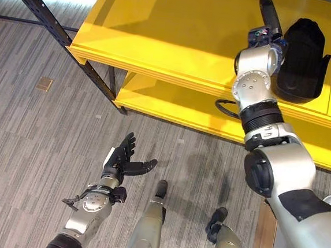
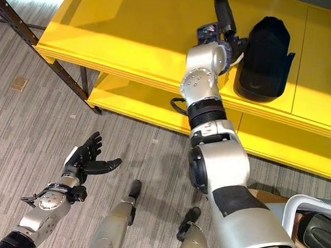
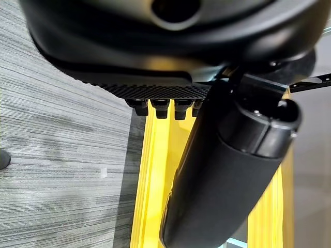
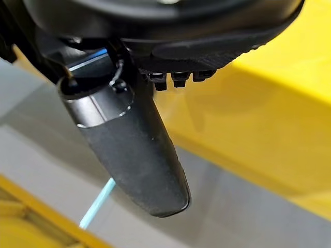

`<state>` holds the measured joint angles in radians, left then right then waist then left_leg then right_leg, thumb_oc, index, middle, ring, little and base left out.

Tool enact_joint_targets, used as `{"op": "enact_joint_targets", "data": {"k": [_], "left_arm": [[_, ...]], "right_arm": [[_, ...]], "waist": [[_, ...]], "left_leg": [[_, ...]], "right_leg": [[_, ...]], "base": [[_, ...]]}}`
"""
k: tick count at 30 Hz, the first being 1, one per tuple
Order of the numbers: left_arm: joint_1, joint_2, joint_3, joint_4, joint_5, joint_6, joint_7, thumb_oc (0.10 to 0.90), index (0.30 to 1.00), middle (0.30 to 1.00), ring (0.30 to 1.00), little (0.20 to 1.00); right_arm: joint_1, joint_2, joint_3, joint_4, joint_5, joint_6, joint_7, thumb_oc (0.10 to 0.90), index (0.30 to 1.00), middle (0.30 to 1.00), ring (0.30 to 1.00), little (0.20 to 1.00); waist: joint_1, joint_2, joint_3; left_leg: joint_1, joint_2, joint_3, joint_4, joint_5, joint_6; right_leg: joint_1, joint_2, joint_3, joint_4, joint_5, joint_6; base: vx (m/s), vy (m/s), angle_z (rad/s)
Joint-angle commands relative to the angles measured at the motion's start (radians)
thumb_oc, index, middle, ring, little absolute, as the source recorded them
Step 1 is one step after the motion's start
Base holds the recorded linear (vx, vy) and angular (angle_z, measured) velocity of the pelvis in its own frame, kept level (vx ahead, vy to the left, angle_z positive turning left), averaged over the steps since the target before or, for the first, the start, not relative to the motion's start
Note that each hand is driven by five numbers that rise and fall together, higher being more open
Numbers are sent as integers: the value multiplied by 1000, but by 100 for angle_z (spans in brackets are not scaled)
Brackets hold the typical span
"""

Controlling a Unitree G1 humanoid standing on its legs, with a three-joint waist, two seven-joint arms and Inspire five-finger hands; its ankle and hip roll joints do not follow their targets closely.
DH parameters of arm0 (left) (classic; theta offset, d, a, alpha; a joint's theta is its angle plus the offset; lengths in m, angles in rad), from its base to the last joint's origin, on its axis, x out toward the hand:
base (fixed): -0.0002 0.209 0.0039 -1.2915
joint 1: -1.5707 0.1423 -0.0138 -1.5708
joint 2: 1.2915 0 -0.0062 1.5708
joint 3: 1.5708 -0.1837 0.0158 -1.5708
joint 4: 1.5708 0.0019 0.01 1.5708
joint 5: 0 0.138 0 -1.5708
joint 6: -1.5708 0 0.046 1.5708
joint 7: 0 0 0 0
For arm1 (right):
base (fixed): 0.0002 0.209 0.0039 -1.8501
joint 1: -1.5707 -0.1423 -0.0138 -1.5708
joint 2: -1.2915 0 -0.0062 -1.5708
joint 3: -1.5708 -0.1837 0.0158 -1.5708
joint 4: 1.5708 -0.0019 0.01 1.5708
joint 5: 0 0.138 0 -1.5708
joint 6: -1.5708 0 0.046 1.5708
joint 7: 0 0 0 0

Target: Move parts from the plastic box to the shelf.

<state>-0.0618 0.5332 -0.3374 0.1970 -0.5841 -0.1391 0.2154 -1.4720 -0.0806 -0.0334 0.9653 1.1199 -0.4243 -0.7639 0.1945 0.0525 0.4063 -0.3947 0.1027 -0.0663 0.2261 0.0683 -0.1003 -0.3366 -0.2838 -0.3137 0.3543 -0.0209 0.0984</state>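
Item: black part (image 1: 302, 55), resting on the top board of the yellow shelf (image 1: 179, 38). Long axis runs from the shelf's front edge toward its back; narrow end points to the back, wide rimmed end at the front.

Right hand (image 1: 271, 14): raised over the shelf just beside the part, thumb straight, fingers not visibly curled, holding nothing.

Left hand (image 1: 125, 158): low over the floor, spread, empty.

Handling note: judged a release step; lift the right hand straight clear so the part is not nudged.

Plastic box (image 2: 313, 221): lower right, holds another dark part.
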Motion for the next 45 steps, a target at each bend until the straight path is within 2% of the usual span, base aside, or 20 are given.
{"op": "enact_joint_targets", "data": {"k": [1,9,17,20,21,22,23,24,26,27,28,29,30,31,32,35,37,38,40,45], "left_arm": [[0,41,20,-55,4,-78,16,900,1000,1000,1000,1000],[10,30,22,-69,14,-73,32,900,1000,1000,1000,1000],[21,11,32,-83,28,-72,41,900,1000,1000,1000,1000],[36,-2,56,-94,44,-69,45,900,1000,1000,1000,1000],[48,-11,80,-105,57,-69,46,900,1000,1000,1000,1000],[60,-21,89,-112,63,-68,46,900,1000,1000,1000,1000],[60,-22,88,-113,63,-67,46,900,1000,1000,1000,1000],[73,-29,106,-121,73,-68,44,900,1000,1000,1000,1000],[96,-36,135,-134,90,-71,34,900,1000,1000,1000,1000],[107,-43,144,-143,97,-74,29,900,1000,1000,1000,1000],[131,-49,170,-156,121,-78,13,900,1000,1000,1000,1000],[145,-56,174,-157,127,-77,6,900,1000,1000,1000,1000],[158,-57,184,-161,132,-79,-7,900,1000,1000,1000,1000],[164,-61,190,-165,137,-83,-15,900,1000,1000,1000,1000],[181,-64,191,-169,142,-83,-25,900,1000,1000,1000,1000],[197,-66,205,-174,155,-84,-38,900,1000,1000,1000,1000],[206,-70,214,-180,157,-86,-54,900,1000,1000,1000,1000],[214,-75,218,-176,164,-87,-55,900,1000,1000,1000,1000],[223,-80,227,-177,166,-87,-65,900,1000,1000,1000,1000],[254,-93,254,-188,180,-88,-87,900,1000,1000,1000,1000]], "right_arm": [[-33,-15,73,-191,-154,-83,68,900,1000,1000,1000,1000],[48,41,120,-404,-282,-79,51,900,1000,1000,1000,1000],[167,13,203,-634,-471,-8,68,900,1000,1000,1000,1000],[268,-60,271,-775,-612,66,110,900,1000,1000,1000,1000],[342,-159,305,-876,-736,125,141,900,1000,1000,1000,1000],[394,-196,314,-917,-767,141,169,900,1000,1000,1000,1000],[397,-197,314,-920,-768,142,169,900,1000,1000,1000,1000],[444,-279,328,-956,-908,207,189,900,1000,1000,1000,1000],[537,-380,311,-1026,-975,236,233,900,1000,1000,1000,1000],[583,-424,287,-1045,-1052,254,237,900,1000,1000,1000,1000],[676,-531,241,-1122,-1184,266,266,900,1000,1000,1000,1000],[739,-555,211,-1130,-1244,274,270,900,1000,1000,1000,1000],[779,-619,185,-1160,-1332,289,287,900,1000,1000,1000,1000],[814,-641,152,-1186,-1351,285,284,900,1000,1000,1000,1000],[896,-666,108,-1206,-1450,297,287,900,1000,1000,1000,1000],[976,-682,51,-1244,-1474,281,295,900,1000,1000,1000,1000],[1027,-724,14,-1269,-1544,297,313,900,1000,1000,1000,1000],[1074,-714,-13,-1285,-1528,274,314,900,1000,1000,1000,1000],[1123,-753,-47,-1304,-1604,292,338,900,1000,1000,1000,1000],[1198,-811,-111,-1358,-1634,266,378,900,1000,1000,1000,1000]], "waist": [[-1,-43,-106],[-12,-41,-99],[-28,-43,-85],[-43,-49,-76],[-59,-56,-66],[-64,-58,-60],[-65,-58,-63],[-75,-60,-60],[-92,-65,-54],[-100,-66,-52],[-120,-69,-50],[-125,-68,-51],[-131,-69,-51],[-138,-70,-52],[-146,-69,-51],[-156,-68,-54],[-164,-69,-54],[-169,-70,-54],[-174,-69,-53],[-186,-71,-56]], "left_leg": [[20,99,6,42,-117,-58],[20,100,11,46,-117,-56],[17,103,18,60,-119,-52],[18,106,25,64,-121,-51],[18,109,30,70,-122,-51],[20,113,33,77,-129,-51],[17,112,33,74,-123,-50],[17,114,37,76,-123,-50],[19,120,40,81,-129,-53],[21,122,43,81,-131,-53],[17,126,48,79,-125,-54],[20,129,50,84,-133,-55],[20,130,52,86,-134,-56],[16,130,52,83,-128,-55],[19,135,54,88,-136,-57],[14,135,56,84,-127,-57],[17,137,58,81,-127,-58],[17,138,59,81,-126,-59],[20,142,64,82,-127,-61],[21,149,72,82,-124,-64]], "right_leg": [[37,-70,96,-26,-13,69],[28,-69,108,-18,-14,68],[14,-68,119,-6,-13,66],[9,-66,127,-3,-12,65],[4,-64,132,-2,-12,66],[3,-62,135,4,-16,67],[0,-63,135,1,-11,67],[-4,-62,140,2,-11,68],[-9,-59,145,8,-16,70],[-12,-57,148,10,-16,71],[-22,-55,153,6,-10,74],[-23,-53,155,10,-15,76],[-26,-52,158,11,-16,77],[-32,-51,160,8,-10,77],[-34,-49,165,14,-17,81],[-41,-48,166,9,-10,81],[-44,-46,171,8,-10,83],[-45,-45,171,8,-9,83],[-49,-43,175,10,-11,85],[-58,-38,185,7,-4,86]], "base": [[0,0,0],[0,0,0],[-3,0,-2],[-10,0,-7],[-24,-1,-4],[0,0,0],[-14,4,-9],[-19,7,-15],[-2,-4,-12],[-12,-11,-9],[-6,-5,-11],[-3,-4,-11],[-3,3,-8],[-6,-3,-12],[-20,-1,-19],[-17,-10,-19],[-7,-4,-6],[-9,-9,-4],[0,0,0],[-10,-8,-7]]}}
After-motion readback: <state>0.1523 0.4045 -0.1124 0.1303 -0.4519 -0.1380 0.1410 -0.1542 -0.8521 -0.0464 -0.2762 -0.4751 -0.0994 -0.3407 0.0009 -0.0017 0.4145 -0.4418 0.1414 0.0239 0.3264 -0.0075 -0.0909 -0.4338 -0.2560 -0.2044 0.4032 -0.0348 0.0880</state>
